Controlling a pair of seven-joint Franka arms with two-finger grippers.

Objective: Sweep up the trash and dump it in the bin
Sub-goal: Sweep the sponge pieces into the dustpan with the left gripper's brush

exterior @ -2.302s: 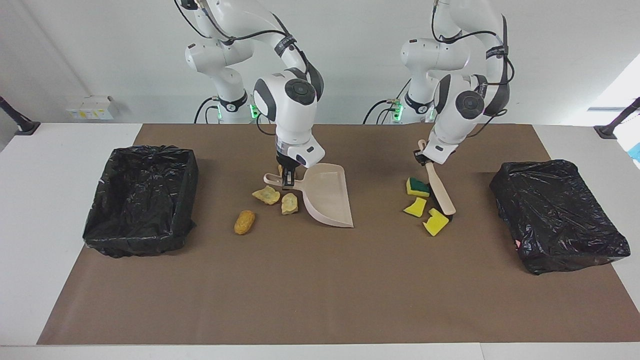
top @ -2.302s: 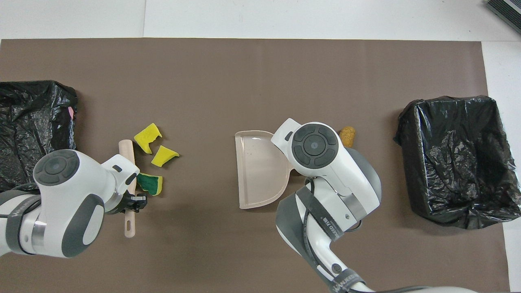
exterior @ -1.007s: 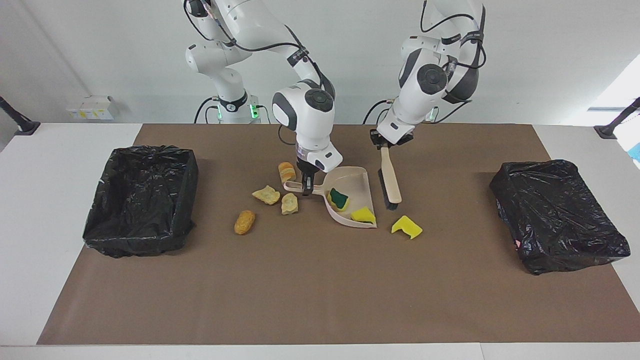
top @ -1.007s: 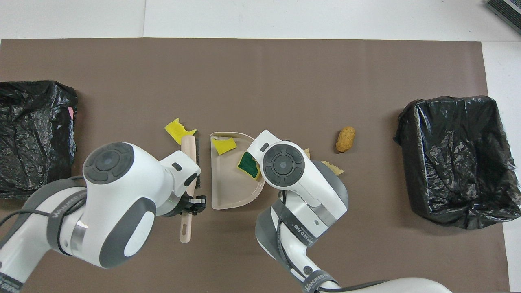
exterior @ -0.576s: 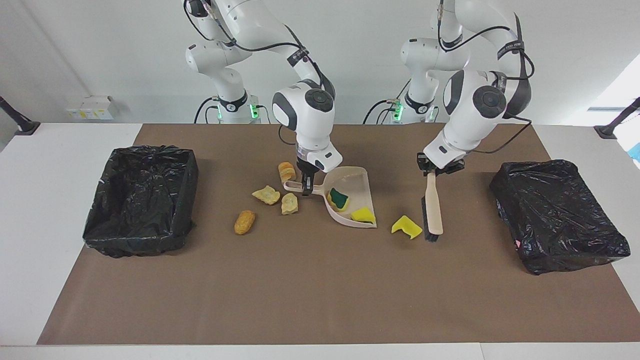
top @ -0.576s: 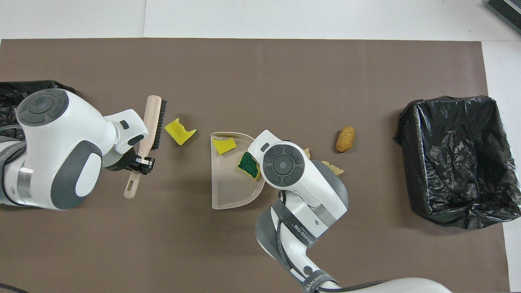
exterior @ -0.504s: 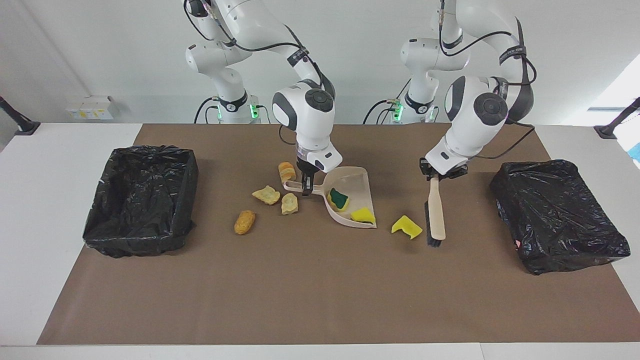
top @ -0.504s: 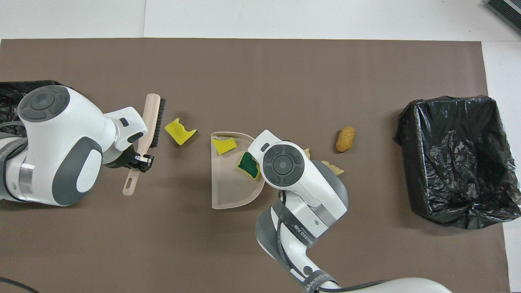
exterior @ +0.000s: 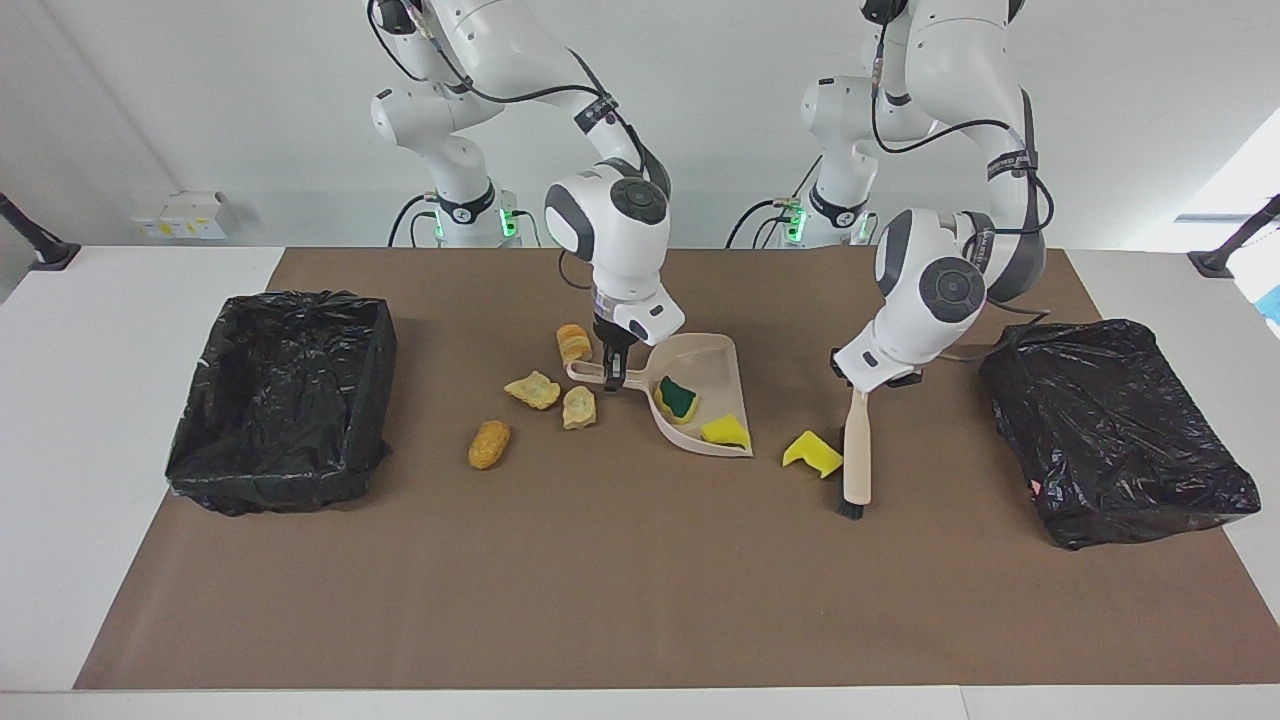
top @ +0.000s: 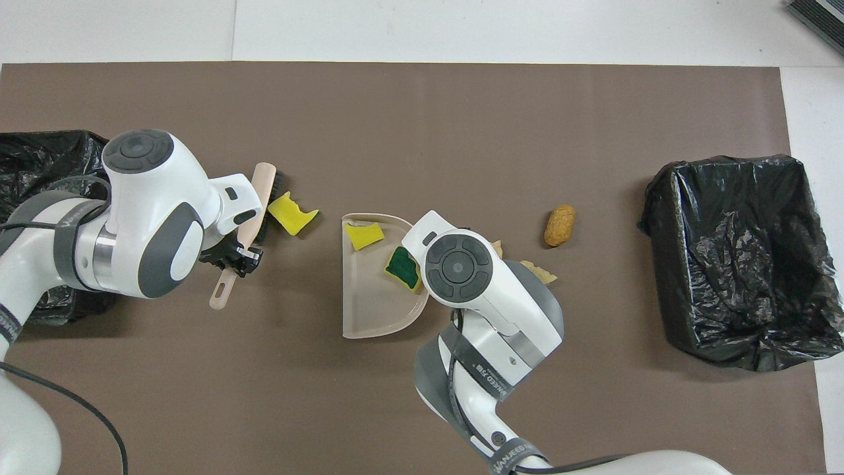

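My right gripper (exterior: pixel 612 374) is shut on the handle of the beige dustpan (exterior: pixel 712 378), which rests on the brown mat. In the pan lie a green-layered sponge scrap (exterior: pixel 680 398) and a yellow one (exterior: pixel 727 432). A third yellow scrap (exterior: pixel 812 452) lies on the mat just off the pan's open edge, toward the left arm's end. My left gripper (exterior: pixel 858 392) is shut on the beige brush (exterior: pixel 857 455), whose bristles stand against that scrap (top: pixel 290 214). Several bread chunks (exterior: pixel 533 390) lie by the pan's handle, toward the right arm's end.
Two black-lined bins stand on the table, one (exterior: pixel 283 400) at the right arm's end and one (exterior: pixel 1115 430) at the left arm's end. The oval bread chunk (top: pixel 560 225) lies apart from the others, closest to the right arm's bin.
The left arm carried the brush from beside the pan round the loose yellow scrap and has brought it in against that scrap. The right arm and dustpan have moved lower and toward the left arm's end.
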